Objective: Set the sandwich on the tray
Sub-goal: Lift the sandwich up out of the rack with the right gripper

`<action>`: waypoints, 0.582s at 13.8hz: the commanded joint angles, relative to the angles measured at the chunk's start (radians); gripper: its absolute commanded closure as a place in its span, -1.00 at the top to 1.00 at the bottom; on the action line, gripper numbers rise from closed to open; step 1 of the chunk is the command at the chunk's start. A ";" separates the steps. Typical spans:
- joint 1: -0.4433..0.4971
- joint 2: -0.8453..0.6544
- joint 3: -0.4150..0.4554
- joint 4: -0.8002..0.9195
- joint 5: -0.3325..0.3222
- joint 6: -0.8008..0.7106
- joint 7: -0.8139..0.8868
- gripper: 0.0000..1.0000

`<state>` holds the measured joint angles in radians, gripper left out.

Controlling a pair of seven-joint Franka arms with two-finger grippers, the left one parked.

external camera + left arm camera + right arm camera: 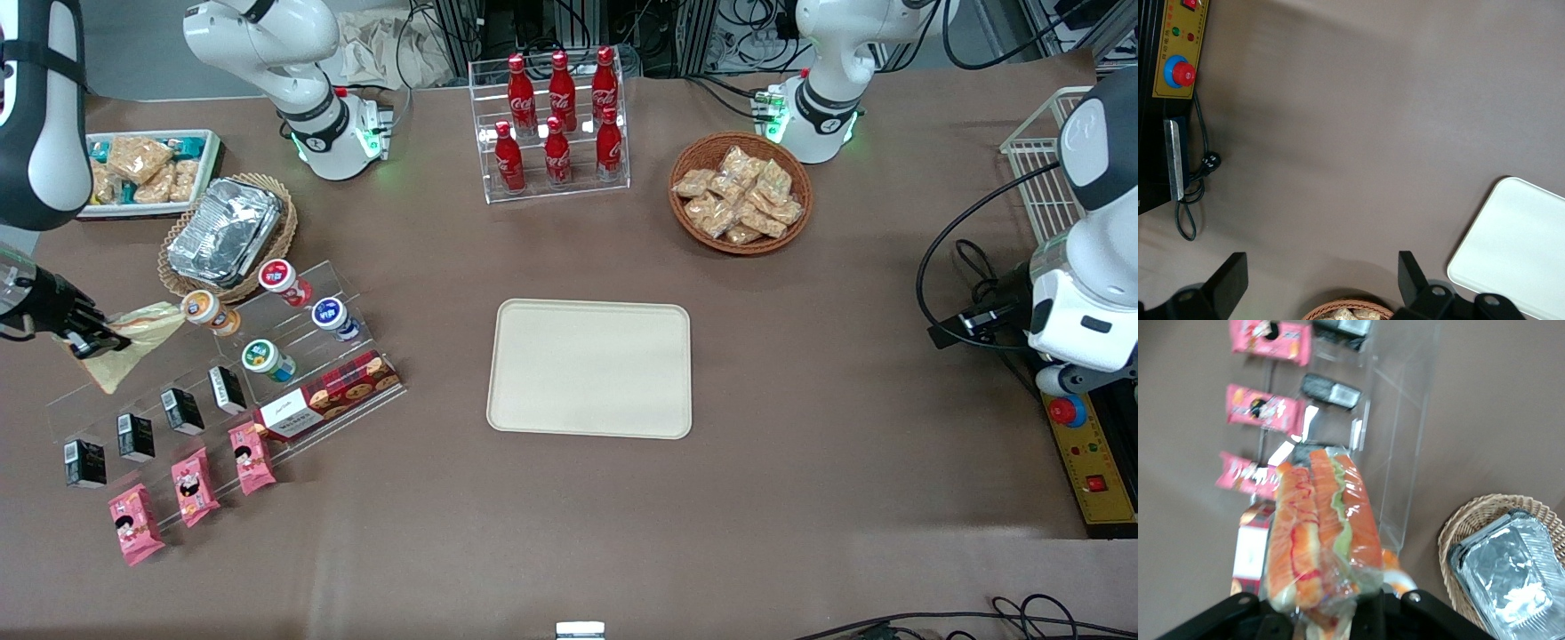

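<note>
Gripper (89,340) clamped on the wrapped sandwich (133,342), held aloft over the clear acrylic display stand (222,373) at the working arm's end of the table. Yogurt cups (267,360) and a red cookie box (331,396) sit on that stand; the foil-filled wicker basket (227,236) lies just beside it, farther from the front camera. Well apart from the stand, toward the table's middle, waits the cream tray (591,369), bare. The carry appears under way: next comes a sideways sweep to the tray, then a lowering and release. The fingertips are buried under the wrap, and the arm's upper part is cut off at the frame edge.
</note>
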<state>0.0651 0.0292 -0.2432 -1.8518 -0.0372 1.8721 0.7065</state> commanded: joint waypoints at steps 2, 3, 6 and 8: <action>0.076 0.073 -0.004 0.161 -0.009 -0.180 -0.192 -0.52; 0.106 0.075 -0.004 0.175 -0.007 -0.201 -0.235 -0.52; 0.185 0.072 -0.002 0.181 -0.004 -0.203 -0.252 -0.52; 0.267 0.071 -0.004 0.186 -0.009 -0.200 -0.326 -0.52</action>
<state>0.2654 0.0827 -0.2368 -1.7107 -0.0377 1.7028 0.4516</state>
